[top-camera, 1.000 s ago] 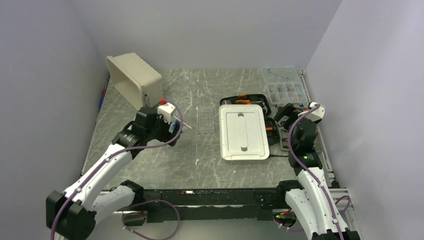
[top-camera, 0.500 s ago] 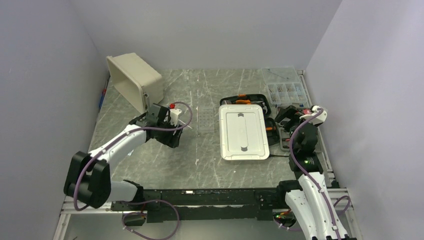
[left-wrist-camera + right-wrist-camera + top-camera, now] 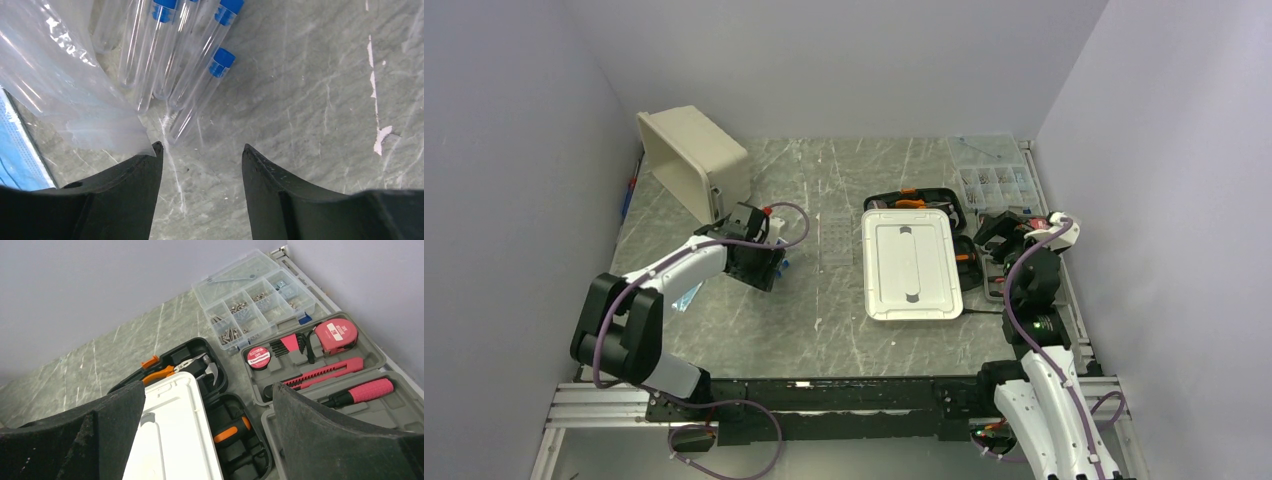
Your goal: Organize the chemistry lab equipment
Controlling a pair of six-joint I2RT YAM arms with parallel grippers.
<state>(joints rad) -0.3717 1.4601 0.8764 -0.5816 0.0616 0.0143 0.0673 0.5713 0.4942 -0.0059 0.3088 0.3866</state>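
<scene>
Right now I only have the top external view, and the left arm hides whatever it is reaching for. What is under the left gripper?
Observer: Clear test tubes with blue caps lie side by side on the table, just ahead of the left gripper.
Operator: Is it holding one?
Observer: No. Its jaws stand apart, with only bare table between them.
Operator: Anything crowding the tubes?
Observer: A clear plastic bag lies beside them, and its corner comes close to one fingertip.
</scene>
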